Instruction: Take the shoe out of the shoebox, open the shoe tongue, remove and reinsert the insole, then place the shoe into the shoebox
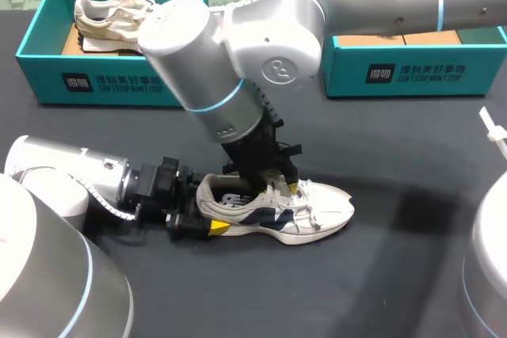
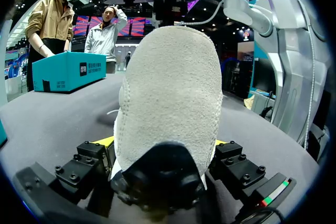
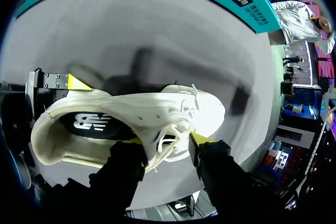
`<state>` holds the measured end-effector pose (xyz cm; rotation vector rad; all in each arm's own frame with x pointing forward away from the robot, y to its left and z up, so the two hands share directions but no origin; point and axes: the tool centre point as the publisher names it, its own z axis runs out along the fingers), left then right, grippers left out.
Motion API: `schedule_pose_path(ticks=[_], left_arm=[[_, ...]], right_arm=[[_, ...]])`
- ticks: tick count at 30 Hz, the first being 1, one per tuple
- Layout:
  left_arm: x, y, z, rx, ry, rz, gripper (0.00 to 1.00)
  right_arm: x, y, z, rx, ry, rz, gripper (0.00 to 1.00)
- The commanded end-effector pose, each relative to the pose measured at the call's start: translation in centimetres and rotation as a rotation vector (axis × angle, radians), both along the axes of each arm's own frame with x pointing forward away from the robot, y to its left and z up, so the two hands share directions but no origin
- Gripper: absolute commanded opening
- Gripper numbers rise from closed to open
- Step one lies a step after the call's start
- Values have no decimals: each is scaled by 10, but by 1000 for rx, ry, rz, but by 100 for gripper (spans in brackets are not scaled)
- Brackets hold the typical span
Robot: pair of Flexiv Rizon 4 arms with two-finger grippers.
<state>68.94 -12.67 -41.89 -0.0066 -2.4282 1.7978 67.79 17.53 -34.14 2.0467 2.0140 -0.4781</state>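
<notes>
Step in hand: as I judge it, opening the tongue [image 3: 157, 124]; the insole is not yet out.
Doing it well: I'd keep the heel clamped firmly so the shoe cannot lift or twist. I'd draw the tongue gently toward the toe, clear of the laces [image 3: 181, 109].
Left gripper [image 2: 163, 148]: nearest me, low on the surface [image 1: 396, 282], jaws pinching the sneaker [image 1: 309, 207] at the heel from both sides.
Sneaker: upright on its sole mid-surface, toe toward my right. It has a white upper, dark side panels, a suede-looking heel and loose laces.
Insole [image 3: 92, 124]: dark, seated flat inside the opening.
Right gripper [image 3: 167, 141]: down over the laced throat; I cannot tell whether its jaws grip anything.
Shoeboxes: two teal ones at the far edge, well apart from the sneaker. The left shoebox [image 1: 40, 69] holds a beige sneaker [image 1: 111, 13]; the right shoebox [image 1: 412, 73] shows bare card.
</notes>
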Motion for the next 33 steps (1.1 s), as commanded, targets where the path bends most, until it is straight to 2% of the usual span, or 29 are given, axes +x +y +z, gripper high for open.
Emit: schedule_pose_path(ticks=[1,4,7,11,16,21,27,31,33], left_arm=[[-1,-2,-4,1,0,0,0],[-1,-2,-4,1,0,0,0],[-1,-2,-4,1,0,0,0],[-1,-2,-4,1,0,0,0],[-1,-2,-4,1,0,0,0],[-1,-2,-4,1,0,0,0],[-1,-2,-4,1,0,0,0],[-1,-2,-4,1,0,0,0],[-1,-2,-4,1,0,0,0]], right_arm=[[-2,-8,1,20,-51,-159,45],[-1,-10,0,46,-29,-154,40],[0,-11,0,53,-16,-156,28],[1,-14,4,72,0,-150,22],[3,-15,6,116,43,-120,0],[6,-24,10,189,61,-53,0],[8,-54,16,356,58,47,0],[10,-77,22,534,53,146,0],[11,-86,19,597,104,107,0]])
